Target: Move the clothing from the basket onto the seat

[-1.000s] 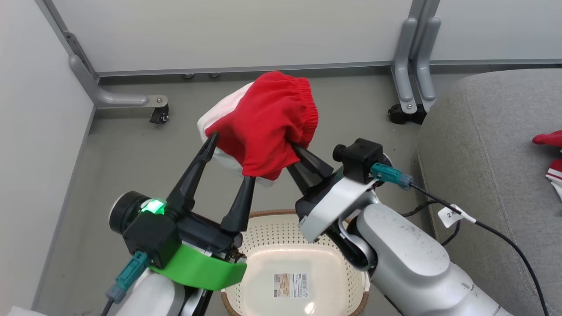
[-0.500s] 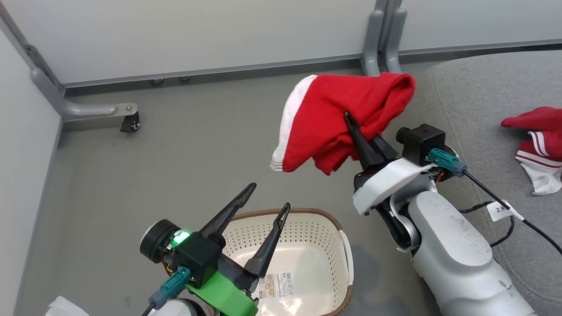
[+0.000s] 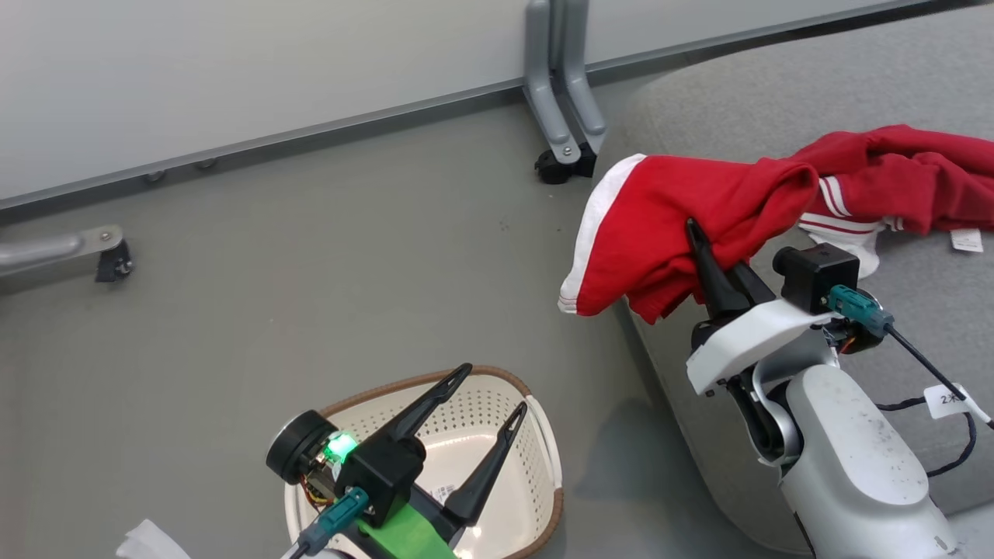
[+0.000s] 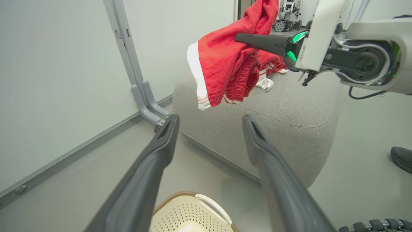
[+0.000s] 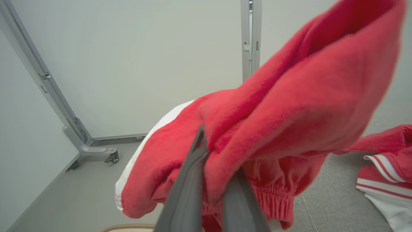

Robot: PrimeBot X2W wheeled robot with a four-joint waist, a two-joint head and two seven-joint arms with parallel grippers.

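Note:
My right gripper [image 3: 710, 252] is shut on a bright red piece of clothing [image 3: 652, 225] with white trim, held in the air over the near-left edge of the grey seat [image 3: 683, 373]. In the right wrist view the cloth [image 5: 289, 112] drapes over my fingers [image 5: 193, 167]. A second red garment [image 3: 893, 167] lies on the seat further right. My left gripper [image 3: 494, 388] is open and holds nothing, hovering over the cream basket [image 3: 543, 466] on the floor. The left wrist view shows its spread fingers [image 4: 161, 145], the hanging clothing [image 4: 222, 64] and the seat [image 4: 289, 106] beyond.
A white partition wall with grey wheeled legs [image 3: 563, 147] runs along the back. Another wheeled foot [image 3: 109, 260] stands at the left. Grey floor lies between basket and seat. A dark shoe [image 4: 402, 158] sits at the left wrist view's right edge.
The head camera has swung right. My right gripper has carried the red garment rightward to the seat's edge. My left gripper has drawn away from the cloth and dropped back over the basket.

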